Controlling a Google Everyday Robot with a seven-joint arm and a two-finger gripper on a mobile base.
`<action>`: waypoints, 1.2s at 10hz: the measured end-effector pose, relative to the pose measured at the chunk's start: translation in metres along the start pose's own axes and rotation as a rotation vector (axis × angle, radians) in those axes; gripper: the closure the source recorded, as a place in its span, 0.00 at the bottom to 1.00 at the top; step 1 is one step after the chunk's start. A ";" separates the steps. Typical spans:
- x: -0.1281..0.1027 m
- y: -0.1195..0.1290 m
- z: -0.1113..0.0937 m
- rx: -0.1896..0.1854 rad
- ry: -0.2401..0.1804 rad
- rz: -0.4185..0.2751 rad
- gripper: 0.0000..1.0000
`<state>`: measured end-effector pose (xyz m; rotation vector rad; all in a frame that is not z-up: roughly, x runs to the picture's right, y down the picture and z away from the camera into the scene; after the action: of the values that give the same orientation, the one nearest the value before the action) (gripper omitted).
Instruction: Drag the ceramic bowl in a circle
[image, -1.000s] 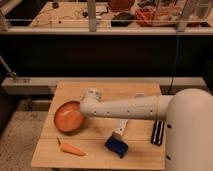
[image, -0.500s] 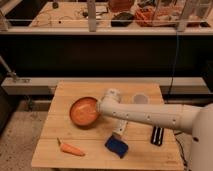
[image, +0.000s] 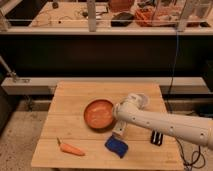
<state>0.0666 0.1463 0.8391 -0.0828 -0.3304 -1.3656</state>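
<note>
The ceramic bowl is a round, shallow orange-terracotta dish with a glossy inside. It sits near the middle of the wooden table. My gripper is at the bowl's right rim, at the end of the white arm that reaches in from the right. The arm's wrist covers the place where the gripper meets the rim, so the contact is hidden.
A small white cup stands just behind the arm, right of the bowl. A carrot lies at the front left, a blue sponge at the front centre, and a black object at the right. A white item lies under the arm.
The bowl has slid to the right, from the table's left part to near its middle, and the gripper end of the arm has moved right with it.
</note>
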 end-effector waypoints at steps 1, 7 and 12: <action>-0.007 -0.002 -0.002 0.003 -0.010 -0.023 1.00; -0.079 -0.092 -0.006 0.070 -0.063 -0.209 1.00; -0.054 -0.138 0.013 0.088 -0.062 -0.290 1.00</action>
<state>-0.0782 0.1717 0.8180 -0.0030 -0.4675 -1.6357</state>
